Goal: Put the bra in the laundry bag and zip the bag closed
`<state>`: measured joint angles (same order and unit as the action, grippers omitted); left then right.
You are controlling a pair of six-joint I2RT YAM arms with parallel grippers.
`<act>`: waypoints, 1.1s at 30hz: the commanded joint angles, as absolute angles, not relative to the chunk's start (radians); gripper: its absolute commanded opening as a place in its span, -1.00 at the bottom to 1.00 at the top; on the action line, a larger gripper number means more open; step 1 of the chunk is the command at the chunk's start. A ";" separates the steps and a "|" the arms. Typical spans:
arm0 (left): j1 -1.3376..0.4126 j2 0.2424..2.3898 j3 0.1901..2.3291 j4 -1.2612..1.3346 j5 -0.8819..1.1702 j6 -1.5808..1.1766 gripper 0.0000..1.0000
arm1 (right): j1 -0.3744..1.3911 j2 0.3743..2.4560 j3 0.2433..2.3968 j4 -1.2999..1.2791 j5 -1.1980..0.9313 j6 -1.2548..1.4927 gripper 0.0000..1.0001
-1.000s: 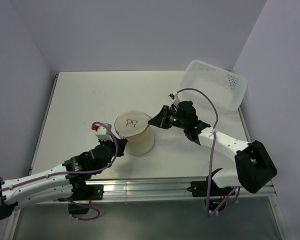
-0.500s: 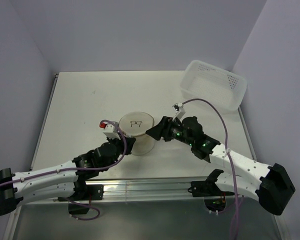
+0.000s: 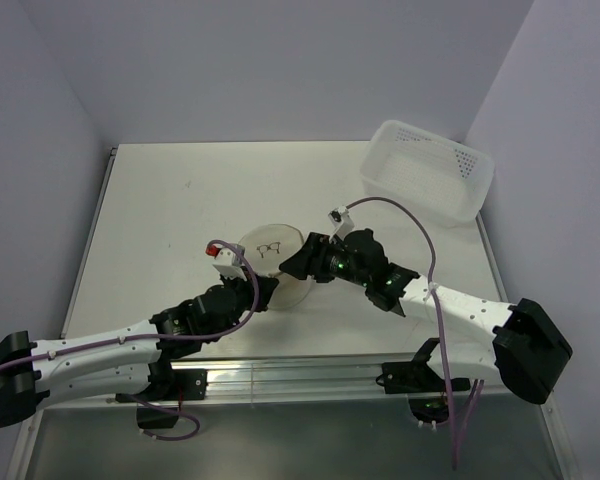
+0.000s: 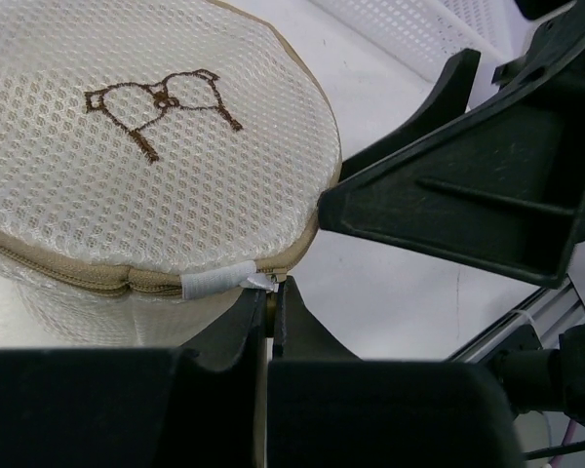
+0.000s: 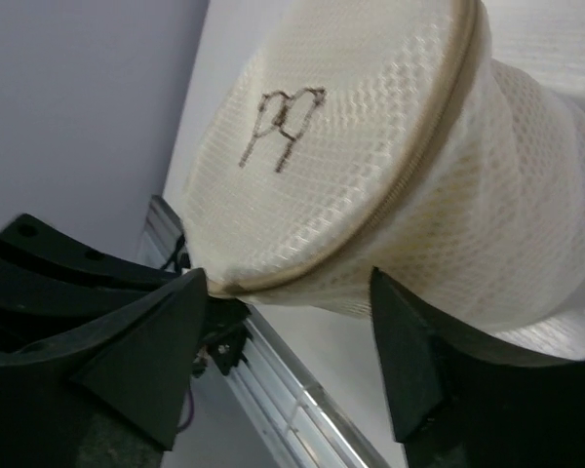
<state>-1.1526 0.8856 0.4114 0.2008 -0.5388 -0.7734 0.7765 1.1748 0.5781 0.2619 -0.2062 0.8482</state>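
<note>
L jaws: left gripper [image 4: 270,292] pinched tight on small white fabric tab [image 4: 217,282] sticking out at the zip seam.
R jaws: right gripper [image 5: 288,281] wide open, holds nothing; its black fingers [image 5: 166,336] straddle the bag's side just under the lid rim.
R contact: one fingertip right at lid edge in L wrist view; touching or just beside, can't tell.
Bag: round drum-shaped cream-white mesh laundry bag [image 3: 276,268], upright on table, front-centre, betw. the two grippers.
Lid: flat circular flap w/ brown stitched bra outline [image 4: 161,102], facing up.
Zip: tan zip tape [image 5: 416,161] runs round the rim; shut along all that shows.
Arms: L reaches in from front-left, R from front-right.
Table: off-white rectangular tabletop [image 3: 160,200].
Basket: white perforated rectangular plastic basket [image 3: 432,168], far-right corner, well apart from bag.
</note>
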 commanded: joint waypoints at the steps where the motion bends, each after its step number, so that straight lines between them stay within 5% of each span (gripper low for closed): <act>1: -1.160 0.881 0.416 0.252 -0.511 -0.787 -0.99 | 0.781 1.164 0.632 0.313 -0.202 0.844 0.57; 7: -1.160 0.881 0.425 0.256 -0.508 -0.775 -1.00 | 0.776 1.195 0.661 0.295 -0.176 0.835 0.19; 12: -1.160 0.867 0.417 0.233 -0.523 -0.773 -1.00 | 0.735 1.207 0.670 0.282 -0.169 0.816 -1.00; 27: -1.160 0.640 0.365 -0.191 -0.724 -0.848 -1.00 | 0.502 1.376 0.787 0.256 -0.302 0.709 -1.00; 33: -1.160 0.670 0.391 -0.149 -0.730 -0.818 -1.00 | 0.503 1.427 0.807 0.305 -0.360 0.713 -1.00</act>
